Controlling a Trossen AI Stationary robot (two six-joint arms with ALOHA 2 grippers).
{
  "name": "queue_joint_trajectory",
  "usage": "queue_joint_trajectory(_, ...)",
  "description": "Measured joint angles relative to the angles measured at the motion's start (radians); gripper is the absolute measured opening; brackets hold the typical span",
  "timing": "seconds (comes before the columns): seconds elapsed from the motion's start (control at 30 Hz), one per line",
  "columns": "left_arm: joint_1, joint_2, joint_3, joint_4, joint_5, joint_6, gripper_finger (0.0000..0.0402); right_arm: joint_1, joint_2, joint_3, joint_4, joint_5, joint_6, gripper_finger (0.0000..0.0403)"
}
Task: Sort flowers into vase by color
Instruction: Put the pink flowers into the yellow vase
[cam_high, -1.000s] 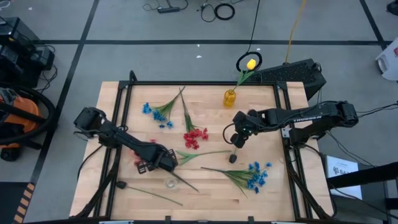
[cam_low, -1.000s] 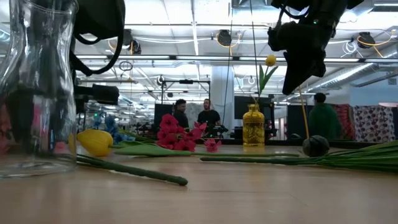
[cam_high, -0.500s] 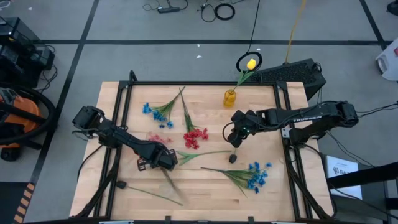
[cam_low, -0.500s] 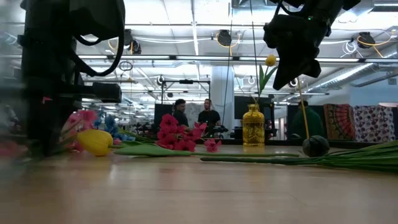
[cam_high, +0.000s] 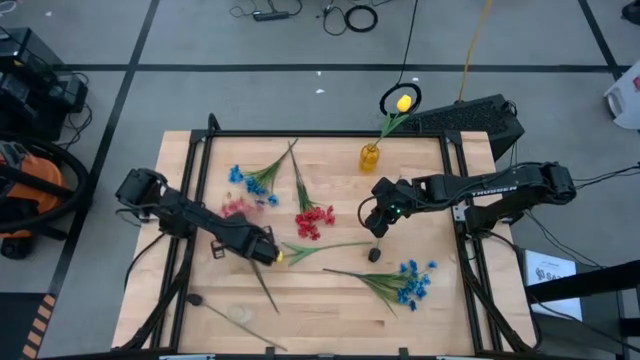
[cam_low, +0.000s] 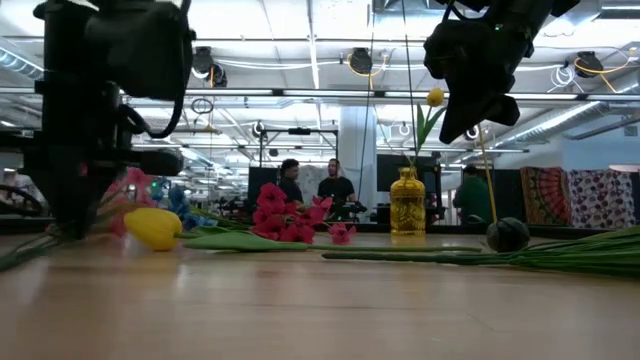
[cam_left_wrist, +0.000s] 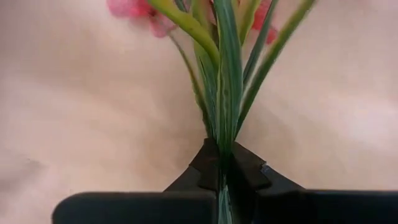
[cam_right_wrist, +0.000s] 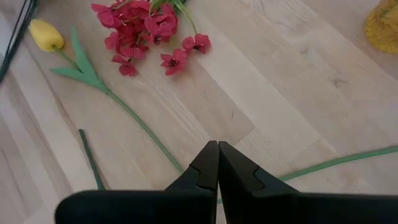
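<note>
1. Clamping the pink sprig (cam_left_wrist: 222, 81) by its bunched stems in the left gripper (cam_left_wrist: 222, 167), near the table's (cam_high: 330, 300) left side.
2. Risking slippage of those thin stems, or dragging the yellow tulip (cam_high: 278, 256) lying just beside.
3. Hovering the right gripper (cam_right_wrist: 217, 163), fingers pressed together and empty, near the yellow vase (cam_high: 370, 157).

Readable text: one item only. White lettering on the right arm (cam_high: 490, 187), on the long link behind the right gripper (cam_high: 378, 226), high view; it appears to read "TROSSEN", small and only just legible. A white sheet (cam_high: 552, 271) lies on the floor beyond the table, on the far side of that arm from the gripper; it carries dark print, too small to read. No numbers, labels or signs legible in the low or wrist views.
</note>
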Motion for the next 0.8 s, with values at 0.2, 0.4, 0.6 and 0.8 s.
queue_joint_trajectory(0.2, 0.049, -0.088, 0.004, -0.025, -0.075, 0.032, 0.0012, 0.0, 0.0, 0.0, 0.0, 0.0, 0.0, 0.0002)
queue_joint_trajectory(0.4, 0.097, -0.19, 0.006, -0.025, -0.173, 0.085, 0.0012, 0.0, 0.0, 0.0, 0.0, 0.0, 0.0, 0.0002)
queue_joint_trajectory(0.6, 0.121, -0.303, 0.007, -0.022, -0.285, 0.139, 0.0016, 0.0, 0.0, 0.0, -0.015, 0.001, -0.025, 0.0002)
queue_joint_trajectory(0.8, 0.121, -0.44, 0.008, 0.019, -0.422, 0.282, 0.0019, 0.0, 0.0, 0.0, -0.015, 0.001, -0.028, 0.0002)
